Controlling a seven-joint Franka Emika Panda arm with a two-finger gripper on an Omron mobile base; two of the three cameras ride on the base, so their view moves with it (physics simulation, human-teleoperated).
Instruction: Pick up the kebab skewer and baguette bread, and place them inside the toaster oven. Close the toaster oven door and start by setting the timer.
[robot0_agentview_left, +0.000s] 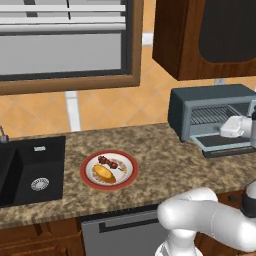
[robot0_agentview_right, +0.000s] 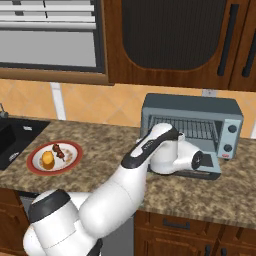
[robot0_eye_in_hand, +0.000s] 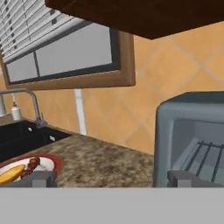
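Your gripper (robot0_eye_in_hand: 111, 178) stands fully open and empty, in front of the toaster oven (robot0_agentview_left: 210, 112). Its door (robot0_agentview_left: 222, 142) lies folded down. Skewer (robot0_agentview_left: 108, 161) and bread (robot0_agentview_left: 104, 173) sit side by side on the red-rimmed plate (robot0_agentview_left: 89, 181), well left.

Base views flank the arm, sharing plate (robot0_agentview_left: 109, 169) and toaster oven (robot0_agentview_right: 191, 131); hand view low, seemingly sideways.

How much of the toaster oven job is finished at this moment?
Done: the toaster oven door is open. In hand: nothing; the gripper is open and empty. Left: kebab skewer and baguette bread lie on the plate; loading, closing and timer remain.
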